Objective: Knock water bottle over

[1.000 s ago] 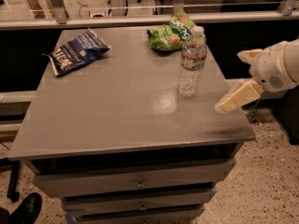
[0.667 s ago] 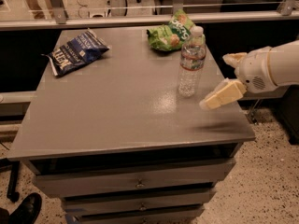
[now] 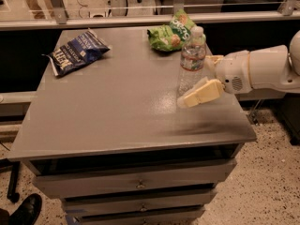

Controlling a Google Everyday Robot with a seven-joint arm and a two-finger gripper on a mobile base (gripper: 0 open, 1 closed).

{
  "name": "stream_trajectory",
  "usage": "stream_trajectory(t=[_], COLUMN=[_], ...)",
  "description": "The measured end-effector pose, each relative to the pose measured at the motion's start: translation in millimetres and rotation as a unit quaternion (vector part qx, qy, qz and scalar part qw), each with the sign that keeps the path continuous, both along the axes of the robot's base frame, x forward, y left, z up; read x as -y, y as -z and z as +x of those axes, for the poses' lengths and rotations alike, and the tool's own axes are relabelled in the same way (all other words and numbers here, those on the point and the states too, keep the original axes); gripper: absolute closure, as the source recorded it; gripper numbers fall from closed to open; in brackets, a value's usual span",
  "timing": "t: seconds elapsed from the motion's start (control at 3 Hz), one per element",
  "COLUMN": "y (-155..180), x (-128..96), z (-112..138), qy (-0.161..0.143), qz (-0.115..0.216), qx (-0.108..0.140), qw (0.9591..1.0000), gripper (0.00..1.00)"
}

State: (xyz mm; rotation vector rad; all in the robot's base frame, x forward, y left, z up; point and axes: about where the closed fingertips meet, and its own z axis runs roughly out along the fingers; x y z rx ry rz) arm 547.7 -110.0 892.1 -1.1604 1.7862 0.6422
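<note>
The water bottle (image 3: 191, 62) is clear and ribbed, with a white cap and a red-and-white label band. It stands upright on the grey table (image 3: 117, 107), at the right towards the back. My gripper (image 3: 197, 79) comes in from the right on a white arm and is open. Its near cream finger (image 3: 202, 93) lies low by the bottle's base on the right front. The far finger (image 3: 213, 60) is beside the label band. The fingers sit right against the bottle's right side; I cannot tell whether they touch it.
A green snack bag (image 3: 171, 33) lies just behind the bottle at the table's back edge. A blue snack bag (image 3: 75, 52) lies at the back left. The table has drawers (image 3: 140, 185) below its front edge. A glass rail runs behind.
My gripper has moved left across the table's right side, from well clear of the bottle to right beside it. The bottle still stands in the same place.
</note>
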Motion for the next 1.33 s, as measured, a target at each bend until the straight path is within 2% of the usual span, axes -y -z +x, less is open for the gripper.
stream_trajectory(t=[0.33, 0.67, 1.0, 1.33], y=[-18, -32, -36, -36], x=[-26, -44, -54, -54], z=[-1, -3, -6, -6], qy=[-0.031, -0.054, -0.069, -0.069], qz=[0.041, 0.062, 0.070, 0.070], qx=[0.010, 0.023, 0.025, 0.025], qw=[0.9986, 0.9963, 0.9949, 0.9948], gripper=[0.00, 0.00, 0.00, 0.00])
